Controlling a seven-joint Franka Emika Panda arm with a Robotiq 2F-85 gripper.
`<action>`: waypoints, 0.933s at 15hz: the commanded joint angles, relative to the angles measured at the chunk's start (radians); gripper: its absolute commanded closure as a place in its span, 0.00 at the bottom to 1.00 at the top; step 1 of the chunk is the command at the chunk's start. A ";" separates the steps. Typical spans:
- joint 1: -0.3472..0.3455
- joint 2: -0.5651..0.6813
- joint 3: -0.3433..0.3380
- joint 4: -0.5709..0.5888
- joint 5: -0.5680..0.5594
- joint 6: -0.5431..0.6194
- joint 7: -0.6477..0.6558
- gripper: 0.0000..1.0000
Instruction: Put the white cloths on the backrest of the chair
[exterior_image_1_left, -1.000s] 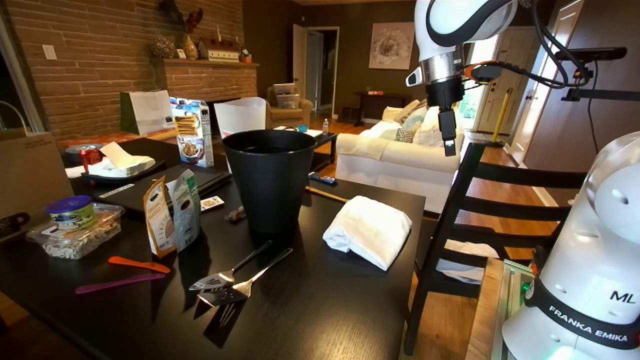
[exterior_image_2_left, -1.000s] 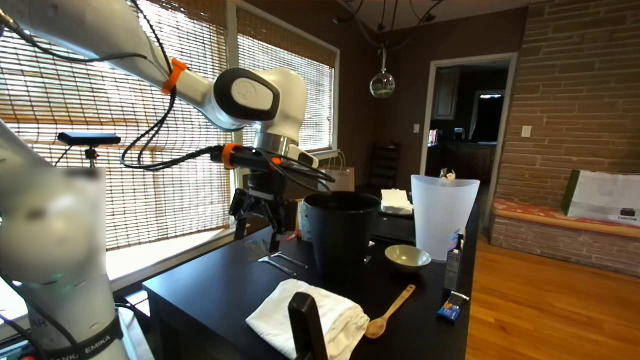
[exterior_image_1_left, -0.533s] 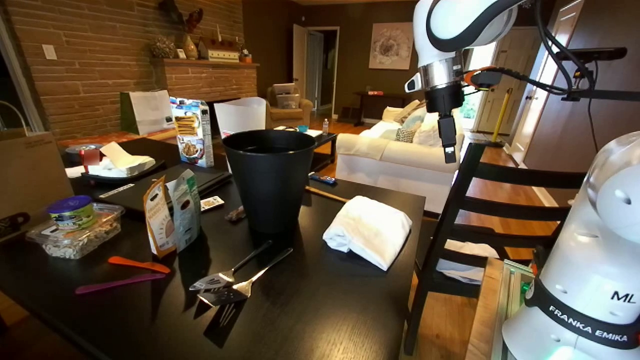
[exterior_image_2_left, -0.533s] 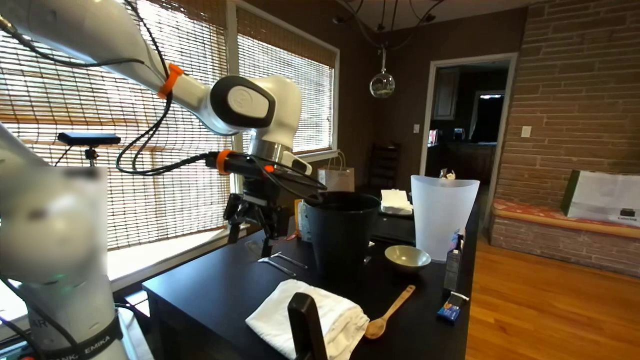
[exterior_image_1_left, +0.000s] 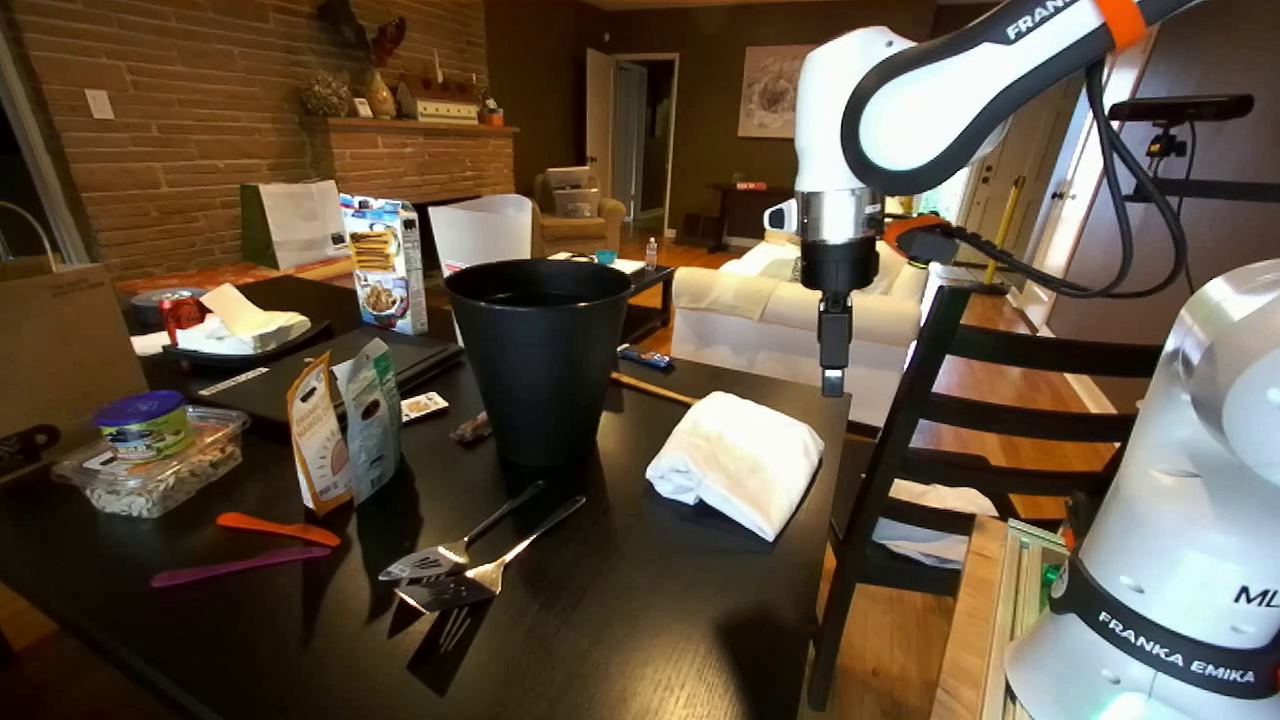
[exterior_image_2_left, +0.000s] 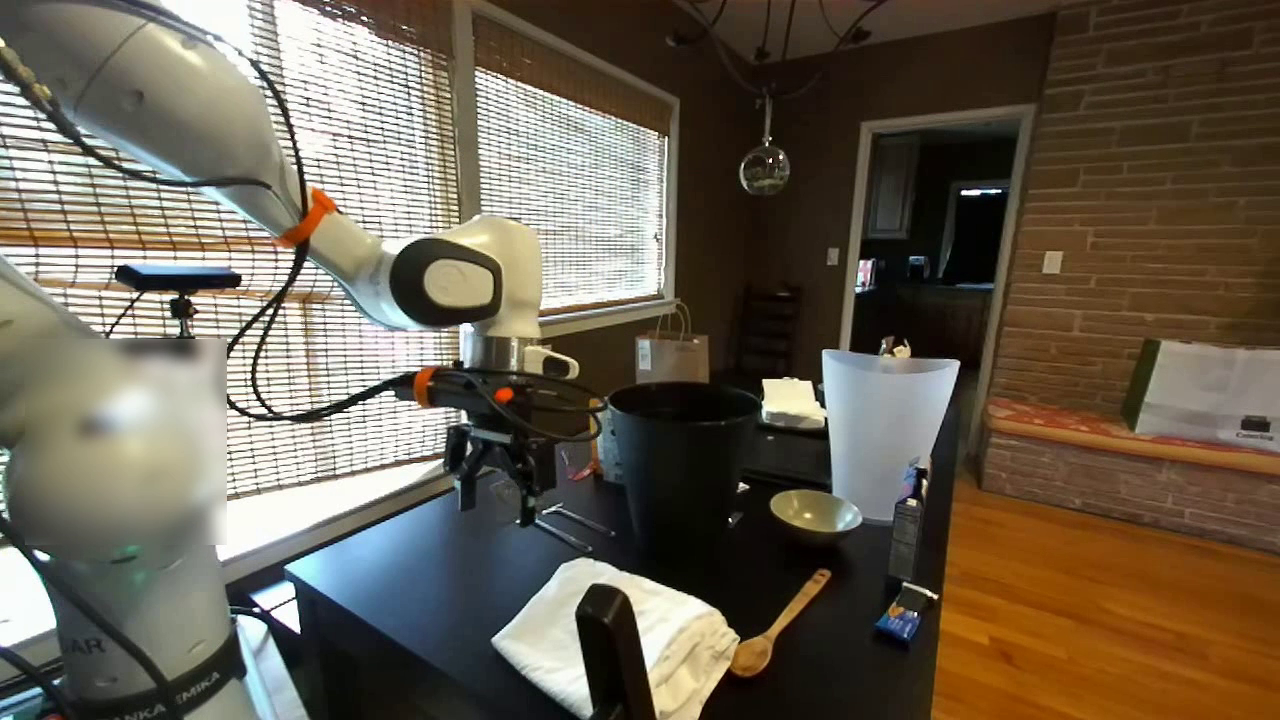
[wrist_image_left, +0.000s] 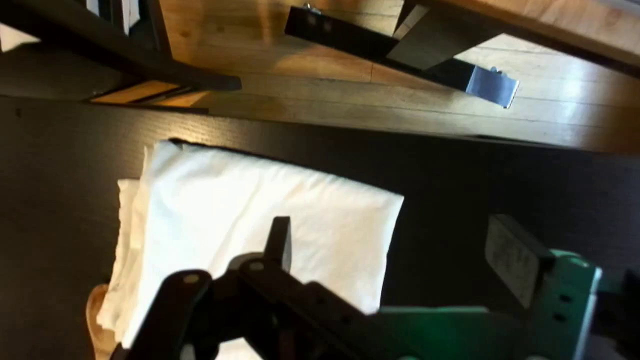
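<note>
- From the gripper (wrist_image_left: 397, 250), look down and mostly left in the wrist view to find the folded white cloth (wrist_image_left: 240, 215).
- Pokes in between the fingers by just the cloth's right edge, as seen there.
- With one finger over the cloth, the other past that edge, over bare table.
- Folded nearly square, with no clear long way; partly hidden behind the gripper.
- Spread wide at the jaws, crosswise to that edge, with nothing held; likely good for a pinch there.
- Notice air between gripper and cloth in both exterior views, so no touch.
- See the cloth resting on the dark table (exterior_image_1_left: 690, 640), near the side by the chair (exterior_image_1_left: 1030, 418).
- Likely needs to go down next; hard to tell from so high whether to slide over first.
- Later, go past the cloth to the chair, up and left in the wrist view.
- See the second white cloth (exterior_image_1_left: 925, 545) behind the chair's slats, maybe on the seat, not on the backrest.
</note>
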 joint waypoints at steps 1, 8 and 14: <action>0.037 0.119 0.046 0.002 0.032 0.183 0.064 0.00; 0.015 0.395 0.173 0.002 -0.076 0.485 0.246 0.00; -0.019 0.582 0.174 0.005 -0.406 0.629 0.533 0.00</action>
